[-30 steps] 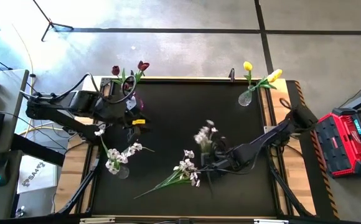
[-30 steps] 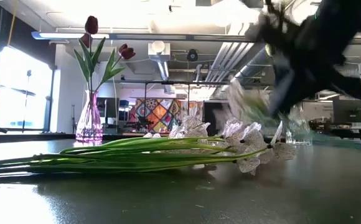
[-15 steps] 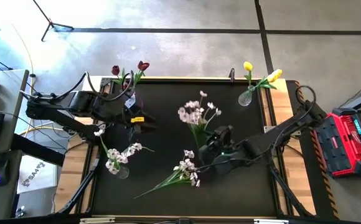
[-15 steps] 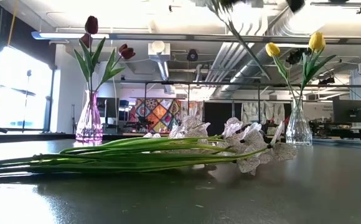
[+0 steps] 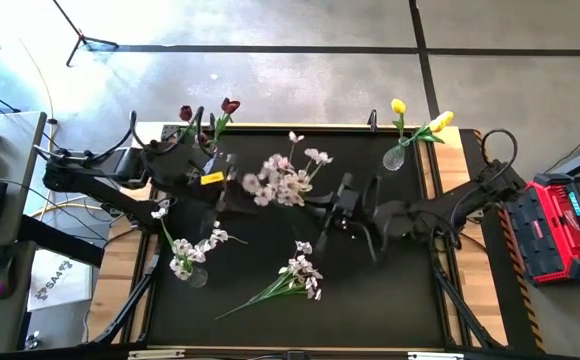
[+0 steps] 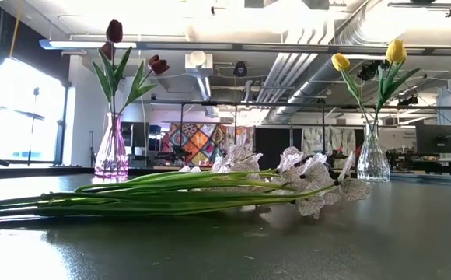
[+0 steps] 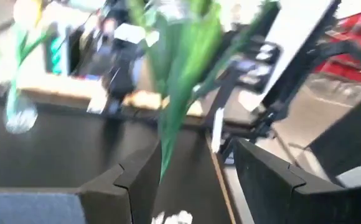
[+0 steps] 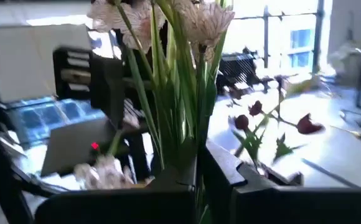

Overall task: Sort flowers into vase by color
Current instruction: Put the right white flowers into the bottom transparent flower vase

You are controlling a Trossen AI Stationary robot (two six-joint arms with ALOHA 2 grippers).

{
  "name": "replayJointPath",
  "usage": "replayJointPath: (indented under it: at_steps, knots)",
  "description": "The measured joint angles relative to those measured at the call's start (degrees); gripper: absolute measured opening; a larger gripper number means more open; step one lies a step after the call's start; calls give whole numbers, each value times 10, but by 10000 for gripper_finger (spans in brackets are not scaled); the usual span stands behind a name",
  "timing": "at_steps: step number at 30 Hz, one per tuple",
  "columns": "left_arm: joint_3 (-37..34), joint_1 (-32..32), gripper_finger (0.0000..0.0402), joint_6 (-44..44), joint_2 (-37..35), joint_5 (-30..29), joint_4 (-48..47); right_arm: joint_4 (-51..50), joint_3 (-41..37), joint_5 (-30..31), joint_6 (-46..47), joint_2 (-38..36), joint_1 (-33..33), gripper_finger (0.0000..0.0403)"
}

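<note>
We see maroon tulips point(image 5: 228, 106) and yellow tulips point(image 5: 398, 106) vased, one white spray point(image 5: 288, 182) pinched in our shut right claw point(image 5: 322, 203) mid-desk, another spray point(image 5: 300, 275) lying unsorted, left claw point(image 5: 222, 195) half-open, empty.

Maroon tulips point(image 5: 208, 110) in pinkish, maybe purple, vase point(image 6: 112, 152); yellow tulips point(image 5: 418, 115); white sprays point(image 5: 286, 175), green stems.

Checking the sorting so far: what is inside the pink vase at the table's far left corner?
The pink vase holds three dark maroon tulips with green leaves, upright. No other colour shows in it. The stems inside the glass are not clear.
</note>
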Motion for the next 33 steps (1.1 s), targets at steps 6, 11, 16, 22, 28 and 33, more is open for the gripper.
replayJointPath:
  at_steps: [6, 11, 16, 22, 28, 33]
  knots:
    - [1, -2, 188, 36, 13, 6, 66, 68, 0, -83, -23, 0, -32, 0]
    - [0, -1, 188, 46, 41, 4, 93, 74, 0, -131, -27, 0, -54, 0]
    - [0, 0, 188, 46, 61, -22, 121, 75, 0, -147, -25, 0, -61, 0]
    - [0, 0, 188, 27, 65, -77, 119, 92, 0, -139, -41, 0, -56, 0]
    - [0, 1, 186, 38, 63, -97, 138, 101, 0, -136, -54, 0, -54, 0]
    - [0, 1, 158, 55, 63, -95, 143, 97, 0, -143, -54, 0, -54, 0]
